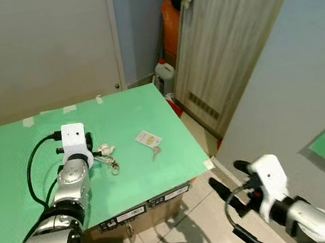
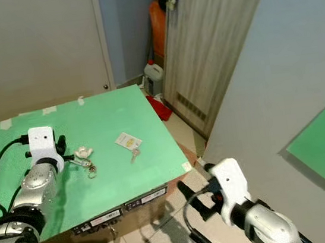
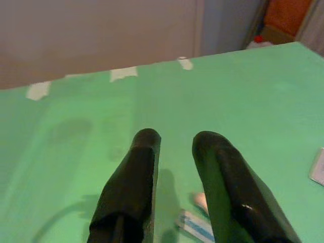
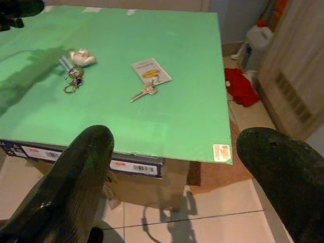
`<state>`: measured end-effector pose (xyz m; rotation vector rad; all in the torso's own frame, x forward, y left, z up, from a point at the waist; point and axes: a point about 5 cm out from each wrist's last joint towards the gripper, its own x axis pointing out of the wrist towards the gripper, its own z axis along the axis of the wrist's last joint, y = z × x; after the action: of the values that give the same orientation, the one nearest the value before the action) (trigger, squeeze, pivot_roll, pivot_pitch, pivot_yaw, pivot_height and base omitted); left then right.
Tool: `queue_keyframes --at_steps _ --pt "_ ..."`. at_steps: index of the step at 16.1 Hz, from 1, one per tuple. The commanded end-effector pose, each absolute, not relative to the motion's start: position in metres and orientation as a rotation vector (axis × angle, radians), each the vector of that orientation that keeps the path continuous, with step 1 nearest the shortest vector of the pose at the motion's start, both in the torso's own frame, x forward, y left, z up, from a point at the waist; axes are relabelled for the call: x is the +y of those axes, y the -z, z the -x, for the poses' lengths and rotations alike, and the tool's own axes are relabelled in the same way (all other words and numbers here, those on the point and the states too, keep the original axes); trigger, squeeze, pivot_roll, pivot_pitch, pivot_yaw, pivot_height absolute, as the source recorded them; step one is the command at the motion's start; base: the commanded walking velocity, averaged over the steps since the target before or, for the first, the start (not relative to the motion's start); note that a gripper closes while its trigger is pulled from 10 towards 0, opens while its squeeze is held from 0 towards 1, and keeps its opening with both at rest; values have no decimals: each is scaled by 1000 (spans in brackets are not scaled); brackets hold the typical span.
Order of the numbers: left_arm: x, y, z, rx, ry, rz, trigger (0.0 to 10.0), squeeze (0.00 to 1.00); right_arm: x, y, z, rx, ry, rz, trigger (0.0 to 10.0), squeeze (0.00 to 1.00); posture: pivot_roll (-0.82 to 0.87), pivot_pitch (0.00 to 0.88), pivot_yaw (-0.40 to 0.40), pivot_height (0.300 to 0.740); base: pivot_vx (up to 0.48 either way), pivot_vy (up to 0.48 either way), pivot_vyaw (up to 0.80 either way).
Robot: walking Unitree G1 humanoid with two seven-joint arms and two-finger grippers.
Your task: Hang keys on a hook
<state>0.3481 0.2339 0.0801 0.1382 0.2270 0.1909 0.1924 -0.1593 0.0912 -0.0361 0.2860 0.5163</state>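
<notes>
Right gripper (image 4: 177, 167) fingers spread wide, empty, off the green table's (image 1: 152, 177) 4 o'clock corner. Left gripper (image 3: 177, 177) fingers narrowly parted above the table, beside a keyring bunch with white charm (image 1: 106, 156). Single key with white tag (image 1: 150, 142) lies at 3 o'clock of the bunch.

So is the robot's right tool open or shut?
Open. The right tool hangs beside the green table, its two black fingers spread wide apart, nothing between them.
</notes>
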Motion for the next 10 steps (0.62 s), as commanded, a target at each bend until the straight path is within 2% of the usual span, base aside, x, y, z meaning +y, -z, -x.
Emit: queue_keyframes --at_steps 1,10 --pt "233 -79 -349 247 -206 -147 10000 1000 -166 -95 -192 281 -491 49 10000 0 -200 83 -39 740 0 0 0" --pt "221 -69 -346 282 -166 -93 10000 1000 -163 -88 -189 306 -494 44 10000 0 -184 100 -40 740 0 0 0"
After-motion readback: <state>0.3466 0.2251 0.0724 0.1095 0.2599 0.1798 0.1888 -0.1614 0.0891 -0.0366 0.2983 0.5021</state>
